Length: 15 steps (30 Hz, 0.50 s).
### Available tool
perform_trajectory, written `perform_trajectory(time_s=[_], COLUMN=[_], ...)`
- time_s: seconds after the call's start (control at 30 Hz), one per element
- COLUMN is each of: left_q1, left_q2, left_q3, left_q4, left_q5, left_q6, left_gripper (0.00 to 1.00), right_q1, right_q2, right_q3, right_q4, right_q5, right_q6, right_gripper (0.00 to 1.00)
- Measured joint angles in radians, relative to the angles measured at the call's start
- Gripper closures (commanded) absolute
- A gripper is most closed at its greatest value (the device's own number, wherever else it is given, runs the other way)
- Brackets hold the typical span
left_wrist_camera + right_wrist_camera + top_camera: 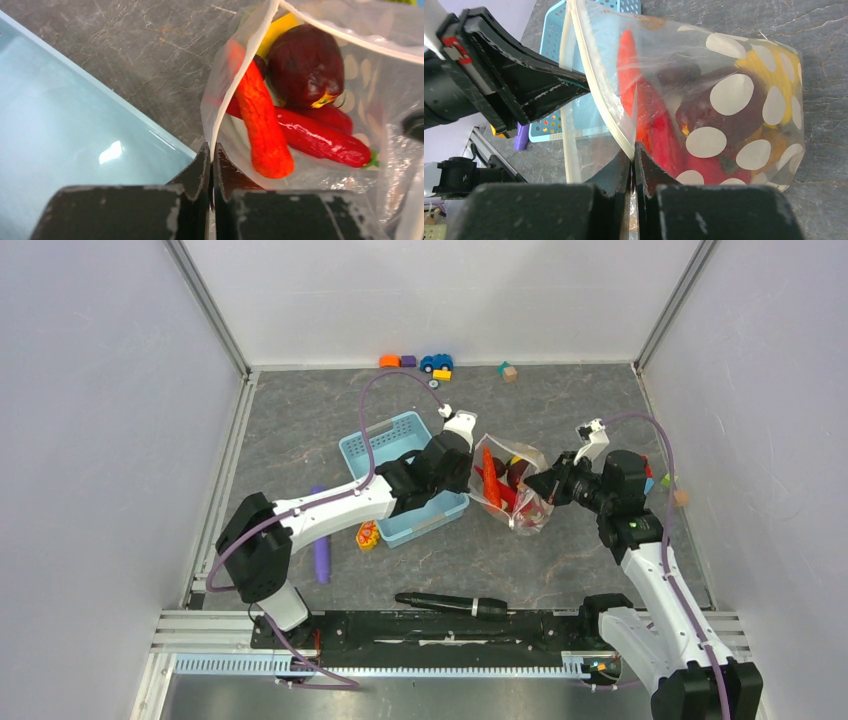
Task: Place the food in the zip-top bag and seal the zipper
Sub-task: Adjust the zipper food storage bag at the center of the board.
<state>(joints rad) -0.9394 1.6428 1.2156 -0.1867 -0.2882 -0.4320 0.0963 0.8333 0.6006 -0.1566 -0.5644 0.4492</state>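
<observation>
The clear dotted zip-top bag (520,490) lies right of the basket, its mouth held open between my two grippers. Inside it I see the orange carrot (260,120), the red chili (320,140), a maroon piece (305,65) and something yellow (275,30). The bag also shows in the right wrist view (734,95). My left gripper (211,150) is shut on the bag's mouth edge with its zipper strip (225,85). My right gripper (633,150) is shut on the other mouth edge (599,95). In the top view the left gripper (472,472) and right gripper (545,488) flank the bag.
The light-blue basket (385,450) lies under the left arm. A purple stick (321,550) and a small yellow-red toy (367,536) lie left of it. A black marker (450,603) lies near the front. Toy blocks and a car (436,363) line the back wall; small pieces (680,497) sit right.
</observation>
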Motion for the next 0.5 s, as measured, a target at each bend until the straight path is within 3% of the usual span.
perform_trajectory(time_s=[0.23,0.5], left_q1=[0.002,0.003], left_q2=[0.0,0.063], left_q3=[0.085,0.291], left_q4=[0.004,0.014], left_q5=[0.105,0.38], left_q6=[0.054,0.203], left_gripper=[0.98,0.98], right_q1=[0.0,0.0], right_q2=[-0.001,-0.067], right_q3=[0.025,0.033], right_q4=[-0.029,0.026], right_q5=[-0.02,-0.199], right_q6=[-0.036,-0.058], right_gripper=[0.89,0.68])
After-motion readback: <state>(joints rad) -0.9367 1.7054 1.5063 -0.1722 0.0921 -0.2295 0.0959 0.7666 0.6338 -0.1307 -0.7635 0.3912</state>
